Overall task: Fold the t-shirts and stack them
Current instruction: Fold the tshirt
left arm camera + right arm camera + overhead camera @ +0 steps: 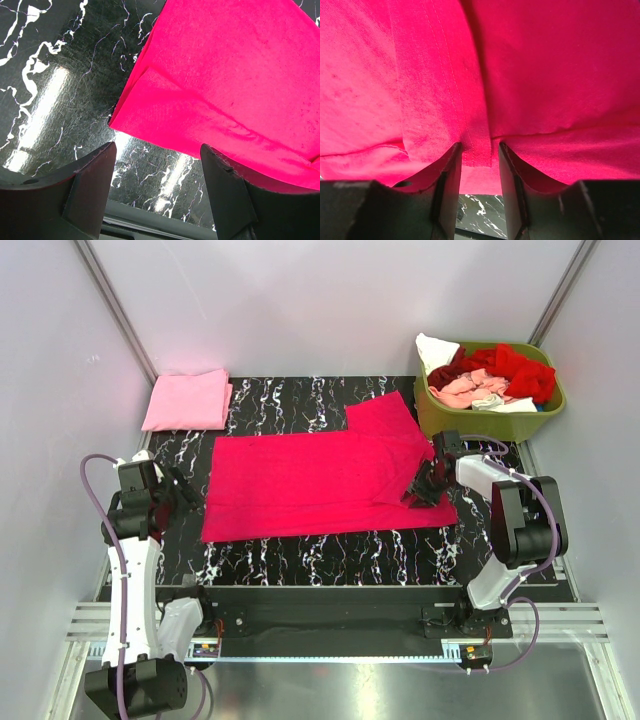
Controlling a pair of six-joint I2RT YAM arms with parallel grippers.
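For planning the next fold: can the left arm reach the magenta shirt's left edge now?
Probably yes: the open left gripper hangs just beside the magenta shirt, only table surface between.

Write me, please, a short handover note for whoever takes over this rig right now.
Left gripper: jaws open, empty, by the left edge of the magenta t-shirt.
Right gripper: jaws closing on a hem strip at that shirt's right end.
Done: light pink t-shirt lies folded at the table's far left corner.
Left: finish folding the magenta one, which is spread out and partly folded. Stack it, then do the red, salmon and white t-shirts in the green basket.
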